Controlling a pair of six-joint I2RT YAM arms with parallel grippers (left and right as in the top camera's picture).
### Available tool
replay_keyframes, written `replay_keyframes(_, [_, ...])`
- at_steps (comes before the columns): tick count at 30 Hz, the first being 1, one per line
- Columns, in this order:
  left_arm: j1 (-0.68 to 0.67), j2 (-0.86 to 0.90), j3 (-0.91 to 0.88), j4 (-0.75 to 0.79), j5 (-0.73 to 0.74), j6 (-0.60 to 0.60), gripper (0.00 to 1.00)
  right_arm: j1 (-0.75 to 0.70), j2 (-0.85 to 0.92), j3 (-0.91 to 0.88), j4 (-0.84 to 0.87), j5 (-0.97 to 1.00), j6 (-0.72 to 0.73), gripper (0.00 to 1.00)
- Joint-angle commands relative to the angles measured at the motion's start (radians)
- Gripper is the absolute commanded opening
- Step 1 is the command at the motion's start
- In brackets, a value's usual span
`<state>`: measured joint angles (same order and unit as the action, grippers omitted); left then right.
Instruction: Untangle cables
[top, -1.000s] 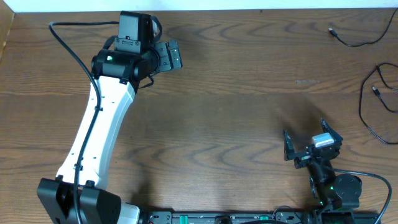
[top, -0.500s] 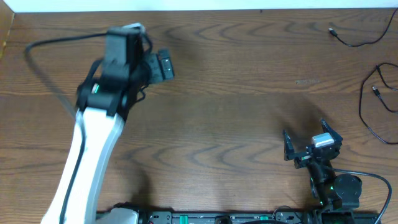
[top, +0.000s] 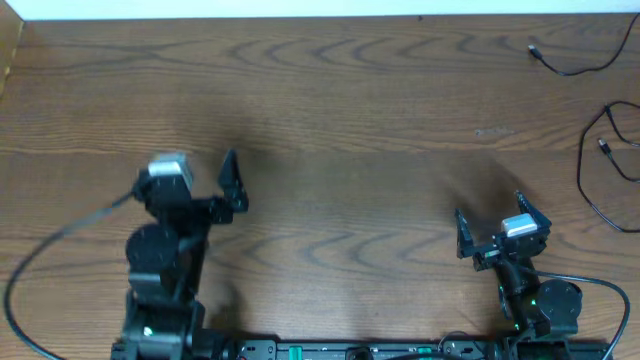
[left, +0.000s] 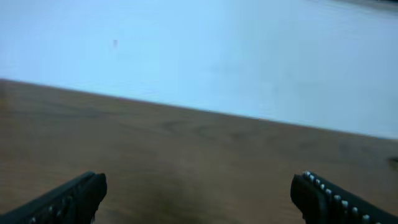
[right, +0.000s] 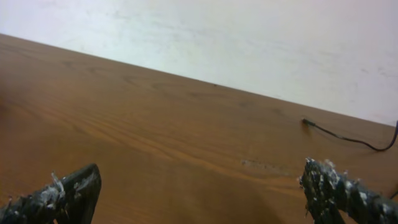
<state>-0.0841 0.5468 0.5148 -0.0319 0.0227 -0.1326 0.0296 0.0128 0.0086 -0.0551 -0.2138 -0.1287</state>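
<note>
Far left: note left gripper (left: 199, 190), jaws spread wide, nothing between them, high over bare wooden worktop (top: 350, 130), flat and grained, with pale wall (right: 249, 37) behind. Right of centre: same for right gripper (right: 200, 180), wide and empty. Far right edge: find cables (top: 580, 170), thin dark cords, no white one made out, well apart from both grippers. Expect light, limp, probably slippery; pinch near a plug end (top: 603, 146).

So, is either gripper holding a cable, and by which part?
Nothing is held. The left gripper and the right gripper both stand open and empty; the black cables lie untouched far to the right.
</note>
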Motion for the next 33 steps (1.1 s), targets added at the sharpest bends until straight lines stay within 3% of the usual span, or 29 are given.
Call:
replay_keyframes(1, [0.035, -0.142, -0.16, 0.057, -0.013, 0.031, 1.0, 0.004, -0.007, -0.003, -0.002, 0.002, -0.003, 0.99])
replay_keyframes(10, [0.049, -0.373, -0.358, 0.06, -0.017, 0.181, 1.0, 0.004, -0.007, -0.003, -0.002, 0.002, -0.003, 0.99])
replay_keyframes(15, [0.049, -0.455, -0.443, 0.06, -0.035, 0.193, 1.0, 0.004, -0.007, -0.003, -0.002, 0.002, -0.003, 0.99])
replay_keyframes(33, [0.048, -0.546, -0.511, -0.041, -0.041, 0.252, 1.0, 0.004, -0.007, -0.003, -0.002, 0.002, -0.003, 0.99])
